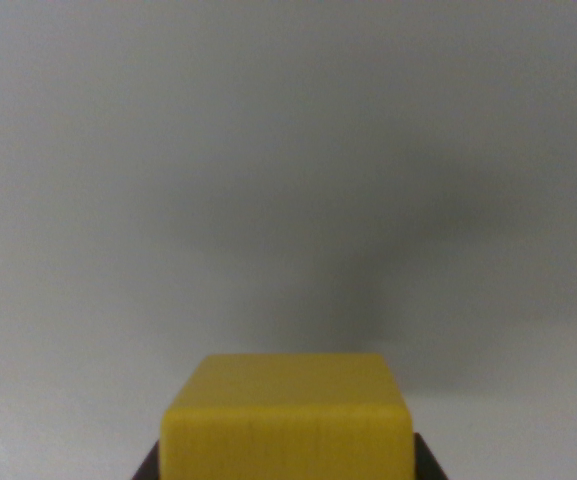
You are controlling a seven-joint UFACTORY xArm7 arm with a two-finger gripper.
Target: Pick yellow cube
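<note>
Yellow cube sits at bottom centre of the frame, dark pincer tips flanking its lower corners, apparently pinching it; blurred grey worktop suggests it is lifted, task nearly done

Inspection of my own hardware, wrist view only. Very little of me shows. Two dark slivers of my gripper sit at the bottom edge of the picture: one finger at the wrist view's left, the other at the wrist view's right. Both are cut off by the frame, so their shape and full length cannot be told. The yellow cube sits between them, its sides meeting each dark sliver. No arm link or wrist joint is in view.
</note>
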